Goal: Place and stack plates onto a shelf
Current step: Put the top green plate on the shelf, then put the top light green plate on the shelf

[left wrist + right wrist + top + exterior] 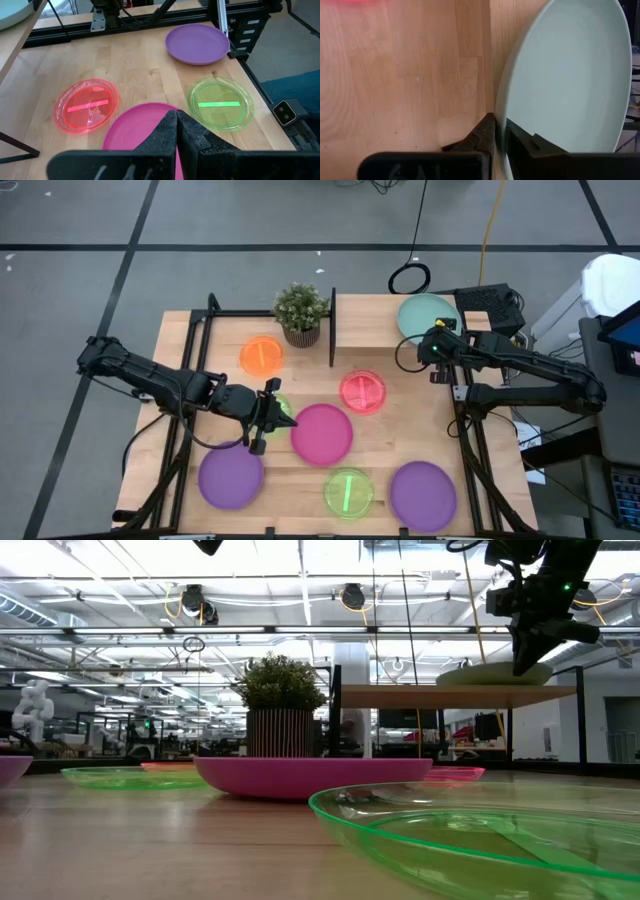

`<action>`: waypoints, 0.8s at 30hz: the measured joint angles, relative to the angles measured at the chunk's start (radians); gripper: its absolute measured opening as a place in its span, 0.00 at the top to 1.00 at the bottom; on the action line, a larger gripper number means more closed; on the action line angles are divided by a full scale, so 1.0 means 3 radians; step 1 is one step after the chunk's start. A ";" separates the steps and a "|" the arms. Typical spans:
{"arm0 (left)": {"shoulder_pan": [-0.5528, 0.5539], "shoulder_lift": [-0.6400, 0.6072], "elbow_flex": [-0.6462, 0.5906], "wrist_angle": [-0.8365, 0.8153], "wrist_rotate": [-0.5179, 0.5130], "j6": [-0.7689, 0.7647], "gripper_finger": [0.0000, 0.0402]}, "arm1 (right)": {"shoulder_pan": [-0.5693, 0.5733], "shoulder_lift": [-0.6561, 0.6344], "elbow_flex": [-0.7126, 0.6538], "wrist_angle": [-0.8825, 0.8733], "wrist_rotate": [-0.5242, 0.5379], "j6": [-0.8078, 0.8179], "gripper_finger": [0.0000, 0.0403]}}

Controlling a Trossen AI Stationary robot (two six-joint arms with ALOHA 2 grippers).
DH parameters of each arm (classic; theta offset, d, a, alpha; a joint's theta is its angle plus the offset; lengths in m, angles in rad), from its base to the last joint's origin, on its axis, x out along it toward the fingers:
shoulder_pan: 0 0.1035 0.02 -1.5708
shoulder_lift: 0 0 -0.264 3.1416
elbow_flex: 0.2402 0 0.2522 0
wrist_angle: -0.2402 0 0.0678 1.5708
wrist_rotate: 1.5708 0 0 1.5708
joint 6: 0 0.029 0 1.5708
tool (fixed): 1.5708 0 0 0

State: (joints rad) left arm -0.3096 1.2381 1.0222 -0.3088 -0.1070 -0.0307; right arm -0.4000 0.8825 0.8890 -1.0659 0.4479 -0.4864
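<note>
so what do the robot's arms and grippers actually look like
Both arms are dark, near-black, jointed links with black cables running alongside. The left gripper and right gripper each have two black fingers with a rough, foam-like texture, tapering to wedge tips. A small green light glows on the right arm near its wrist.

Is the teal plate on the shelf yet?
Yes: the teal plate lies flat on the shelf, right gripper at its rim.

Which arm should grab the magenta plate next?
Left. Its tool hangs shut right beside the magenta plate; the right tool is at the teal plate on the shelf.
</note>
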 joint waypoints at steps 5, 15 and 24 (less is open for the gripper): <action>0.0001 0.0000 0.0000 0.0000 0.0000 -0.0004 0.99 | 0.0000 0.0000 -0.0001 0.0012 0.0005 0.0010 0.85; 0.0000 0.0000 0.0000 0.0000 0.0000 -0.0013 0.99 | 0.0001 -0.0129 0.0000 0.0074 0.0084 0.0142 0.66; 0.0000 0.0000 0.0000 -0.0001 0.0000 -0.0013 0.99 | 0.0127 -0.0364 0.0000 0.0073 -0.0303 0.0574 0.56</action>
State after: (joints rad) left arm -0.3096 1.2381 1.0222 -0.3092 -0.1070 -0.0345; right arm -0.3620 0.7734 0.8890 -1.0440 0.3571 -0.3143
